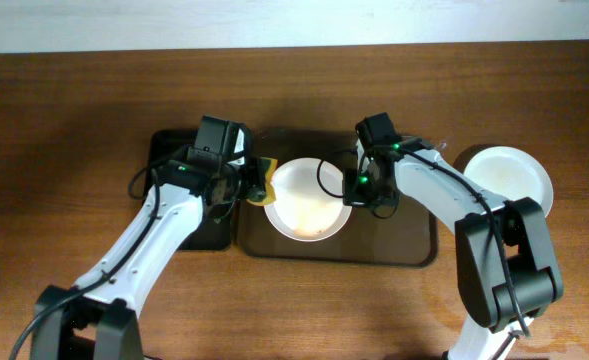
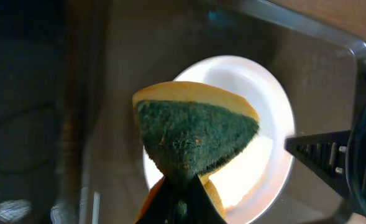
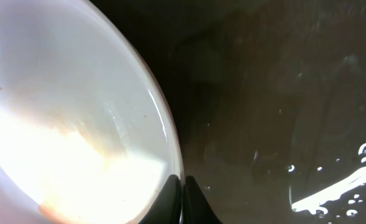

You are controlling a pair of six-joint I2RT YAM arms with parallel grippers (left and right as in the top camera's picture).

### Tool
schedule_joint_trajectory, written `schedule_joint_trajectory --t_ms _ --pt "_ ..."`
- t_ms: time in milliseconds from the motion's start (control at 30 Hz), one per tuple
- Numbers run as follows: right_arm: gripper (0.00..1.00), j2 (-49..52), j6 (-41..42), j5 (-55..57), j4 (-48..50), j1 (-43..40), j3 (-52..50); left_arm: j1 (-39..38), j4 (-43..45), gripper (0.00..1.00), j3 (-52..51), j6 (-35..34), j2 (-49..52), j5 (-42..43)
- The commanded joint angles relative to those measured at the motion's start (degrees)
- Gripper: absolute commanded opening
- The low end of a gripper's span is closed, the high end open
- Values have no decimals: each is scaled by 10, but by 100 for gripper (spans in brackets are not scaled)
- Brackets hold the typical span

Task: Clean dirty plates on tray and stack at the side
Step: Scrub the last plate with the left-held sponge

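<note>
A white plate lies on the dark tray. My left gripper is shut on a yellow sponge with a green scrub face, held just over the plate's left rim. My right gripper is shut on the plate's right rim, pinching it between its fingers. A second white plate sits on the table to the right of the tray.
A dark rectangular container sits left of the tray under my left arm. Water drops lie on the tray floor. The brown table surrounds the tray.
</note>
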Motion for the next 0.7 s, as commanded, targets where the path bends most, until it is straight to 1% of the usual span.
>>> schedule_joint_trajectory --t_ms 0,67,200,267,367,433,500,533,567,600,633,667 --pt "4 -41 -31 40 -19 3 48 23 -41 0 0 16 -14 -106" --pt "4 -72 -33 91 -39 3 67 51 -57 0 0 16 -14 -127" --pt "4 -141 -46 178 -69 4 72 115 -57 0 0 23 -11 -130" --pt "4 -173 -72 252 -97 4 72 147 -57 0 -1 23 -7 -128" --pt "4 -193 -75 341 -122 4 72 170 -57 0 -1 23 -3 -128" --pt "4 -195 -75 335 -127 3 72 177 -56 0 -5 23 -2 -128" --pt "5 -187 -73 295 -115 3 72 177 -52 0 -11 23 -2 -128" --pt "15 -179 -74 269 -96 3 72 177 -51 0 -14 25 -2 -128" --pt "33 -170 -74 254 -71 3 72 177 -44 0 -20 45 -2 -128" --pt "35 -167 -73 249 -60 3 72 177 -41 0 -22 59 -1 -125" --pt "35 -162 -73 237 -49 3 72 177 -24 0 -28 114 1 -97" --pt "35 -158 -73 226 -43 3 72 177 -12 0 -31 149 4 -82"
